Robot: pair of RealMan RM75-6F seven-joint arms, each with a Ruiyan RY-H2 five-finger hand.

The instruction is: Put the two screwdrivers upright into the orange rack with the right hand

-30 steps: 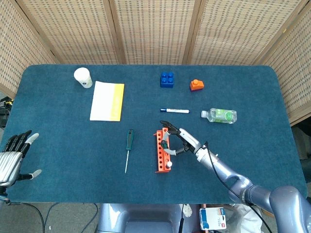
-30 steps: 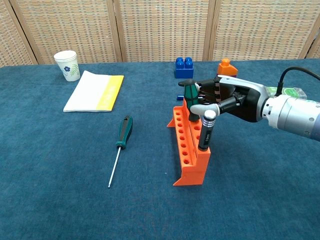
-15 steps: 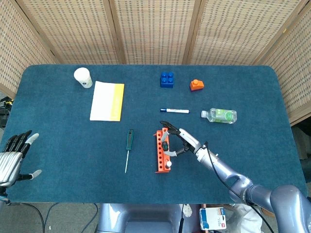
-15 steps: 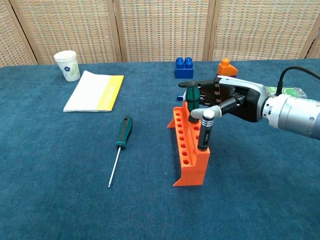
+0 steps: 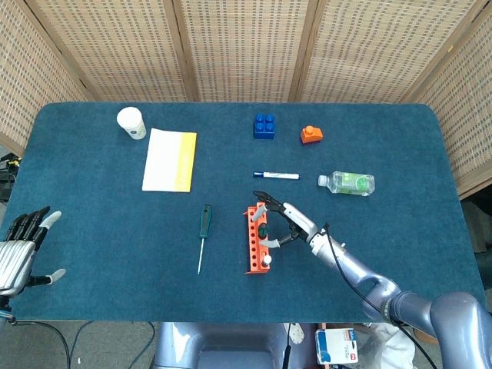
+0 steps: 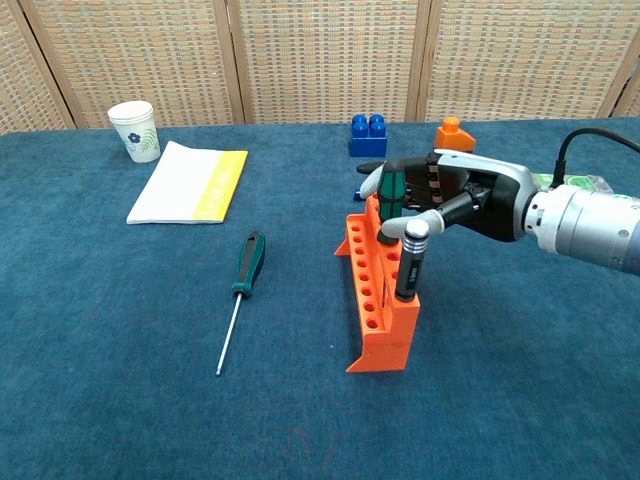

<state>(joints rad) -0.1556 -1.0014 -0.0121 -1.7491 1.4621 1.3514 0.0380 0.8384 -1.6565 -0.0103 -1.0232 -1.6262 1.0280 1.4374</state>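
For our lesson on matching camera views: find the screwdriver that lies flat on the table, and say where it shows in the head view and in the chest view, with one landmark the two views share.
Head view: the lying screwdriver is left of centre, left of the orange rack.
Chest view: it is left of centre, again left of the rack.
Shared landmark: the white and yellow pad, beyond the screwdriver in both.

This looks like a robot test lab made up as a staged work area. A table [image 5: 92, 254] covered in dark blue felt is closed in at 9, 12 and 3 o'clock by woven cane folding screens [image 5: 246, 46]. Unrelated props lie scattered on it: a paper cup [image 5: 131, 122], a blue toy brick [image 5: 264, 126], a marker [image 5: 277, 175], a water bottle [image 5: 347, 183].
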